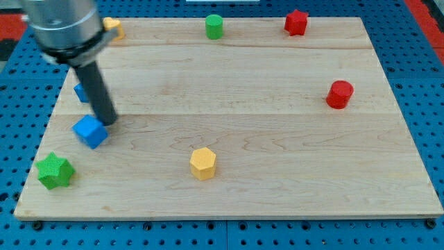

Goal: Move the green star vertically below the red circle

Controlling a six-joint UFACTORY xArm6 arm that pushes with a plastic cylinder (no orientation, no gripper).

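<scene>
Nearest the view's bottom sit two blocks: green star (55,171) at the bottom-left corner of the table (277,180), and yellow hexagon (203,163) further right, roughly bottom-centre. The two are well apart.

Just above and right of the green star is a blue cube (90,131), tilted corner-on. My tip (109,122) is at the cube's upper-right edge, touching or just beside it; can't tell which. Rod rises from there towards the view's top-left into a blurred grey housing. A 2nd blue block (81,92) peeks out left of the rod, mostly hidden, shape unclear.

Tool state: no jaws on this rig, only the plain rod, so nothing spread, pressed together or pinching.

Red circle (340,94), a short cylinder, stands near the view's right edge, approx mid-height, well apart from everything else. So green star is far across the table from it, on the opposite side and lower.

Along the view's top: a yellow block (114,28) half hidden behind the housing, shape unclear; green cylinder (214,26) approx top-centre; red star-ish block (296,22) further right.

Table is pale wood planks, resting on a blue perforated base (423,69).
</scene>
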